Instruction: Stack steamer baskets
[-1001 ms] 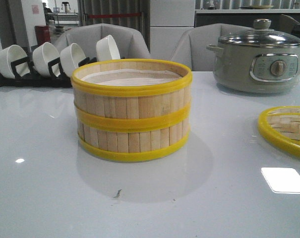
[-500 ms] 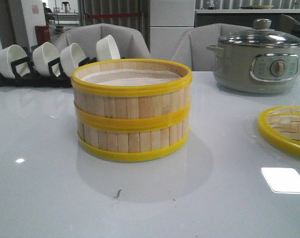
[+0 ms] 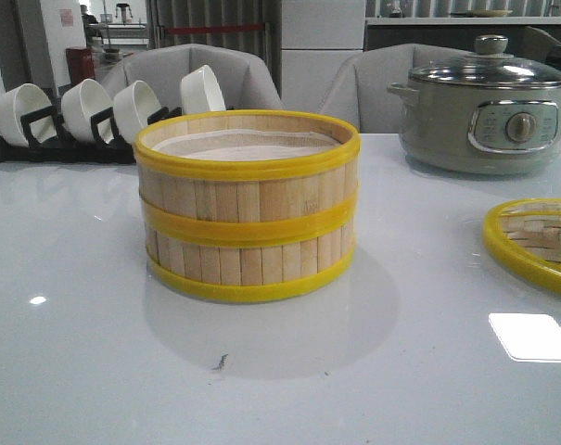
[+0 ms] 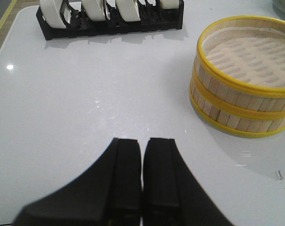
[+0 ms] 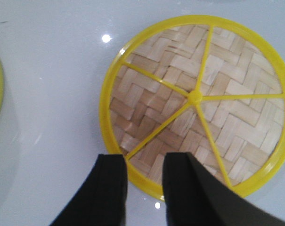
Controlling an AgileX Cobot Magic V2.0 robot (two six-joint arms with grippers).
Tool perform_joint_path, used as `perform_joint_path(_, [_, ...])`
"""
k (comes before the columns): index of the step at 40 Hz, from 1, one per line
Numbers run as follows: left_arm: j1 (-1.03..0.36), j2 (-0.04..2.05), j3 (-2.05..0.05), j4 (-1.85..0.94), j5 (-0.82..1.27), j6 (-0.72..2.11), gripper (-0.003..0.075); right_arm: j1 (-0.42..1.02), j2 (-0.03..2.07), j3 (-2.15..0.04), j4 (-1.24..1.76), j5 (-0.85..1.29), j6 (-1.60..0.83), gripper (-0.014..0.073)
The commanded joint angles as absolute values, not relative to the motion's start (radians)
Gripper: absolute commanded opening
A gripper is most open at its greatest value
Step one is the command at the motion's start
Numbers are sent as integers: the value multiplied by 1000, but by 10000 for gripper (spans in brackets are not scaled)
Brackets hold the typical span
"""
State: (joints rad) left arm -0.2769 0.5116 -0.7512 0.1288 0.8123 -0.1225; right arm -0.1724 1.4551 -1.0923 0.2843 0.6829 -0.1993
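**Status: 2 baskets stacked, lid not yet placed**

Near field. The left gripper (image 4: 142,188) hangs over bare table (image 3: 95,371) with its 2 fingers pressed together and nothing between them. The right gripper (image 5: 144,188) hangs over the near edge of the lid (image 5: 194,101); its fingers are spread a little, with the yellow rim visible in the gap. Whether the fingers touch the rim cannot be told from the wrist view.

Middle field. The 2 steamer baskets (image 3: 248,209) stand 1 on top of the other at the centre of the table, upright and aligned, with a yellow band at the joint. A pale paper liner (image 4: 248,59) lies in the upper basket. The lid lies flat on the table, well apart from the stack, on the robot's right (image 3: 532,243).

Far field. A black rack of white bowls (image 3: 95,116) stands behind the stack to the left; a grey electric pot (image 3: 484,107) with a glass lid stands to the right.

Change. Across the last 1 second the front view shows no change: stack, lid and background items hold the same positions. Judgement: basket stacking appears complete; the remaining step is probably a lid pickup by the right gripper and placement on the upper basket.
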Motion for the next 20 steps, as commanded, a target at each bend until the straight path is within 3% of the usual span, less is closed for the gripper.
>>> perform_joint_path(1, [-276,515,-779,131,729,-132,104,-201,1519,-1201,290,691,-207,318])
perform_joint_path(12, [-276,515,-779,131,729,-132,104,-202,1733,-1425,281,838,-206,318])
perform_joint_path(20, [-276,515,-779,131,729,-132,104,-202,1808,-1469,172,917,-201,318])
